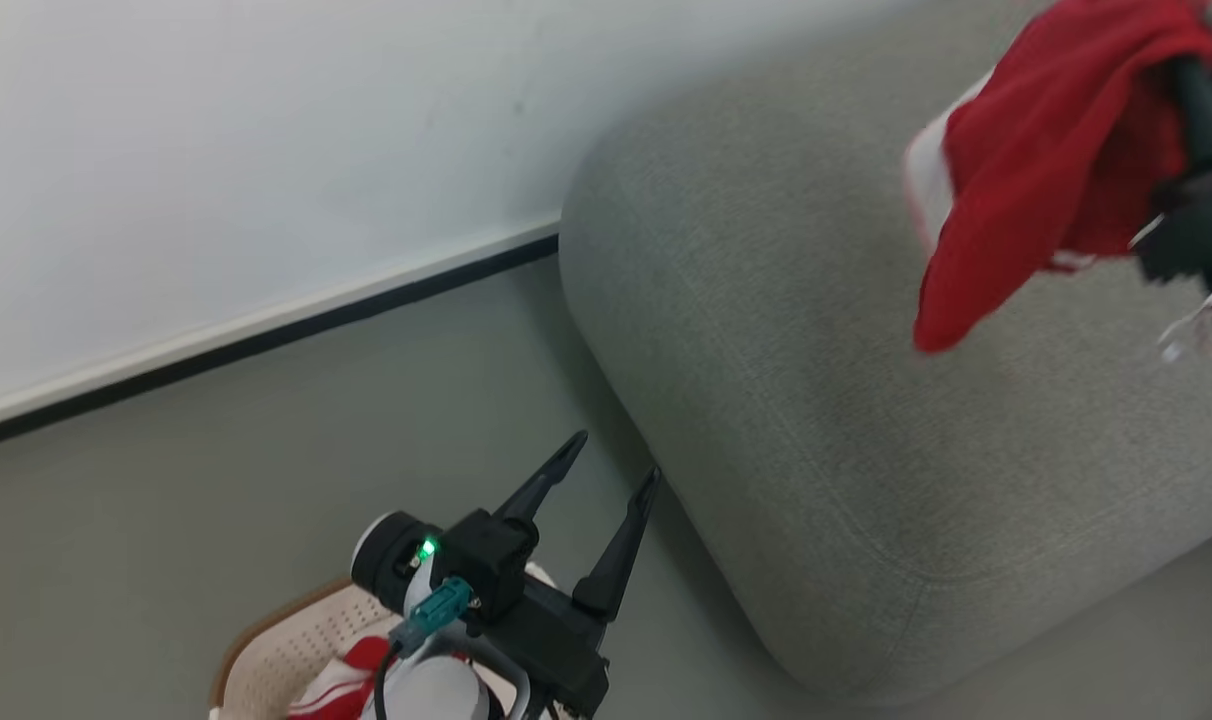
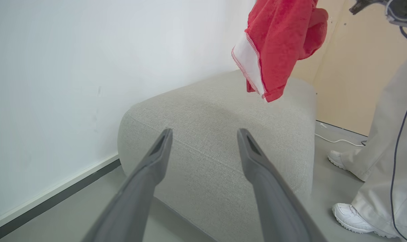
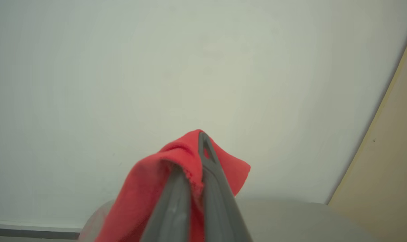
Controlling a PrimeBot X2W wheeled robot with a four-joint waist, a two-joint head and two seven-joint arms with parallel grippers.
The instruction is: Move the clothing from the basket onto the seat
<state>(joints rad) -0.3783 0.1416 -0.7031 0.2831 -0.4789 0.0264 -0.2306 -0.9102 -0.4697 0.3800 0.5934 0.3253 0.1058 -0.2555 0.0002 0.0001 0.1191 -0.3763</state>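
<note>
Sitting in the basket (image 1: 286, 640) is the striped garment (image 1: 338, 688) (red and white); my right gripper (image 3: 194, 161) clamps the plain red garment (image 1: 1046, 160), white-trimmed, hanging above the seat (image 1: 816, 400). My left gripper (image 1: 614, 458) gapes, holding nothing.

right gripper (image 3: 191, 154) pinching red clothing (image 3: 139, 198), apparently above grey seat (image 3: 290, 218)

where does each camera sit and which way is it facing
Head view: on the head, looking down at the sofa, floor and basket; the open left gripper shows low, the right gripper top right.
Left wrist view: on the left arm, looking along its spread fingers at the sofa's end; a person's legs at right.
Right wrist view: on the right arm, facing the wall; its shut fingers pinch the red garment.
Shared: all three show that garment and the sofa.
</note>
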